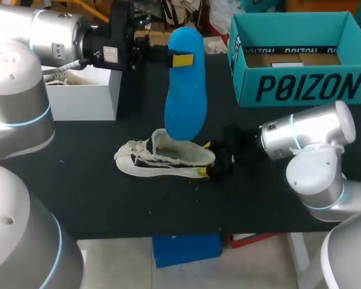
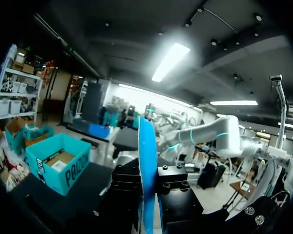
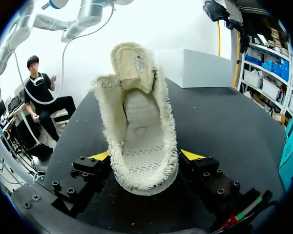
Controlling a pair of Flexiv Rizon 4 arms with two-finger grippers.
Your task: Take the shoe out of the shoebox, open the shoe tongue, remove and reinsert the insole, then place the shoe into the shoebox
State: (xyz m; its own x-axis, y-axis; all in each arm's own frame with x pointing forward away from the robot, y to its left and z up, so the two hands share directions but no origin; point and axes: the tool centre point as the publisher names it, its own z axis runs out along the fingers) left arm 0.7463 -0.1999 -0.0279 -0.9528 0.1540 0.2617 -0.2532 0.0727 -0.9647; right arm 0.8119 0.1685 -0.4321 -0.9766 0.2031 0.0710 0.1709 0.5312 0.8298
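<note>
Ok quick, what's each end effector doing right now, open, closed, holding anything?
Left end effector: closed on the insole.
Right end effector: closed on the shoe, at its heel.

The shoe (image 1: 162, 158) partly hides the right hand (image 1: 207, 159).

Our left tool (image 2: 150, 176) is closed on the blue insole (image 2: 146, 141): its two black fingers press the insole from both sides. We see the insole edge-on, as a thin blue strip that stands upright and reaches out well past the fingers. The fingertips themselves are hidden from us. Farther ahead and off to one side, the teal shoebox (image 2: 71, 176) stands open on the black tabletop (image 2: 51, 201), well apart from the tool. Inside it lies brown card.
</note>
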